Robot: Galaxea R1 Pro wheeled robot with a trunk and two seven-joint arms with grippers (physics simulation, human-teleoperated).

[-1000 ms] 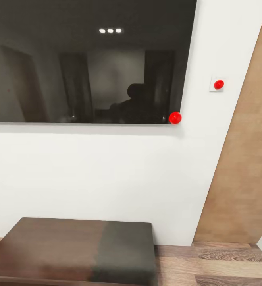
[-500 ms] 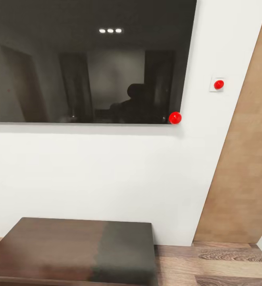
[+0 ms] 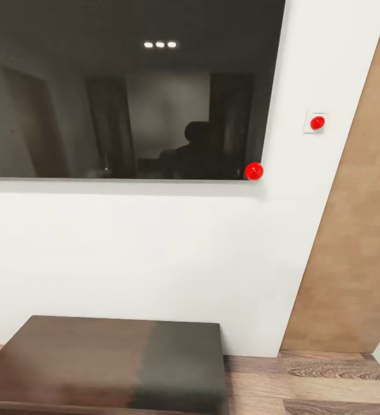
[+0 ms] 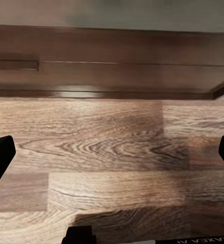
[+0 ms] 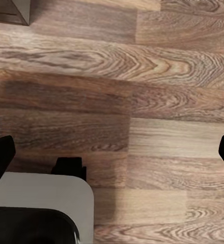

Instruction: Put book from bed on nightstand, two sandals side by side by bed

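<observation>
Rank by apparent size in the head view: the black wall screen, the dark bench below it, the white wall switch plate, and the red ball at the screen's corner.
1. black wall screen
2. dark bench, partly cut off by the frame edge
3. and 4. white wall switch plate and red ball: these look about alike, so I won't rank them.

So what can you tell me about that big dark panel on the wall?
The dark panel is a large, flat, glossy black rectangle mounted flush on the white wall, like a switched-off screen. It dimly mirrors a room: three small ceiling lights, tall dark shapes, a rounded silhouette. A red ball sits at its lower right corner. A dark wooden bench stands below it, apart from it.
</observation>
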